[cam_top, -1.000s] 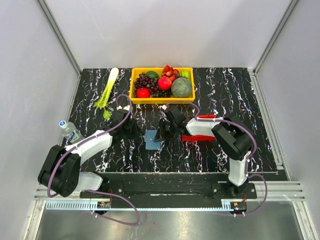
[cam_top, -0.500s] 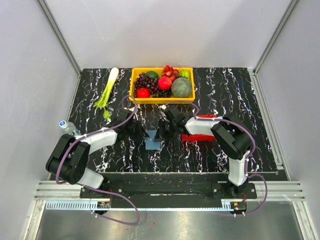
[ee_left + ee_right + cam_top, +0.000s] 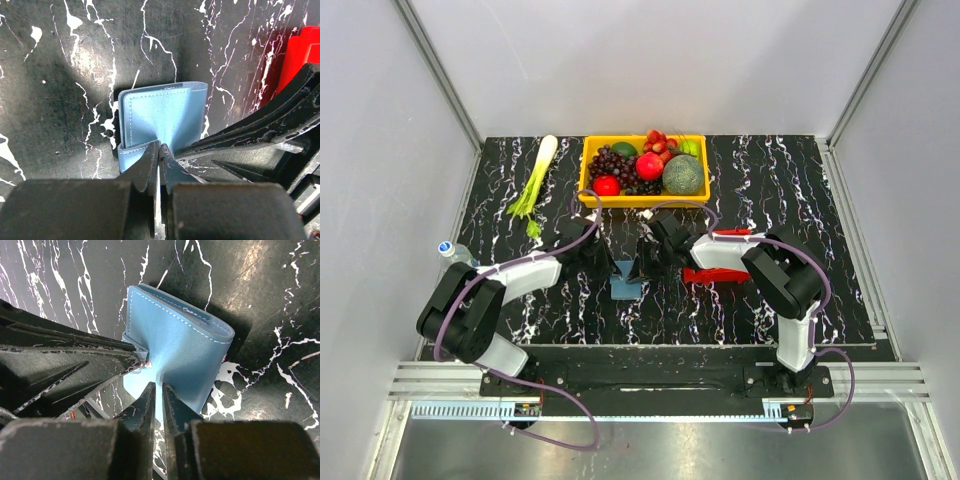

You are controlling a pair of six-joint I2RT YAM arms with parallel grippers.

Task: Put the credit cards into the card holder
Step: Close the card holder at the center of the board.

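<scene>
Near the middle of the marbled black tabletop (image 3: 770, 180), the card holder (image 3: 625, 283) lies directly between both end effectors, so neither arm is nearer. The left end effector (image 3: 159, 150) is clamped tight on one flap. The right end effector (image 3: 156, 387) pinches the cover from the opposite side (soft blue leather, white-stitched, tenting up toward the tips). Drawing them apart should spread the fold. Just right sits a glossy red tray (image 3: 718, 276); no credit cards can be made out. Farthest stands a yellow fruit crate (image 3: 620, 200).
</scene>
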